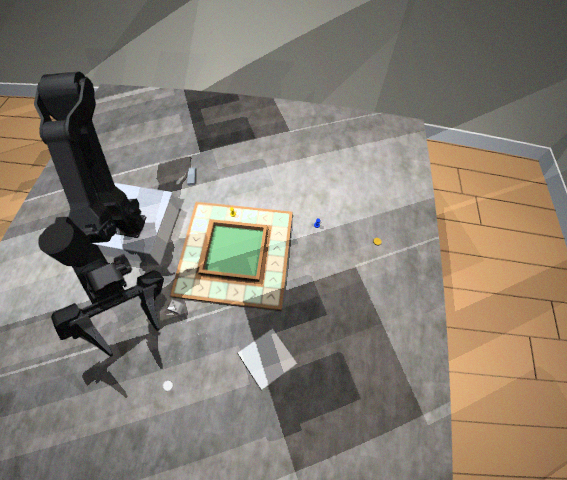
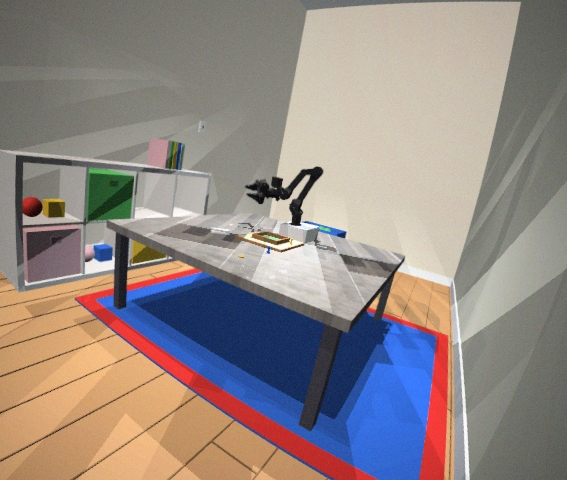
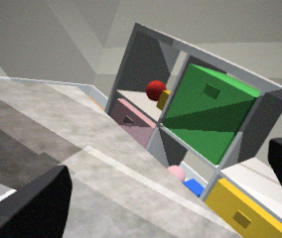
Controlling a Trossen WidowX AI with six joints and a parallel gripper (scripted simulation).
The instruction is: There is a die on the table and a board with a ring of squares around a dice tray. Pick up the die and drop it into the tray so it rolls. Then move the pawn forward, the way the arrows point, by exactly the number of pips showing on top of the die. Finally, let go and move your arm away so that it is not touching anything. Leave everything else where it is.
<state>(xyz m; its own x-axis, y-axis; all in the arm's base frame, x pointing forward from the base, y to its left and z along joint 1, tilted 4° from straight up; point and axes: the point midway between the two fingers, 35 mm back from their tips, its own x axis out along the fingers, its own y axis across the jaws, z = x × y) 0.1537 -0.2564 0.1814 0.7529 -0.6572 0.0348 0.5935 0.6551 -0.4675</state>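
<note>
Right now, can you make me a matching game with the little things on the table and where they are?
Things:
1. yellow pawn
2. blue pawn
3. white disc
4. die

Places:
A. on the table right of the board
B. by the board's near-left corner
C. on the board's far row of squares
D. on the table, nearer than the fingers

Pairs: 1-C, 2-A, 3-D, 4-B

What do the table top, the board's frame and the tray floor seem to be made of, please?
The table top looks like grey, weathered wood or laminate: matte, streaked along plank-like seams. The board's frame reads as light brown wood, plain and unglossed. The tray floor appears to be green felt or matte paint; its flat colour with no sheen leaves that open.
</note>
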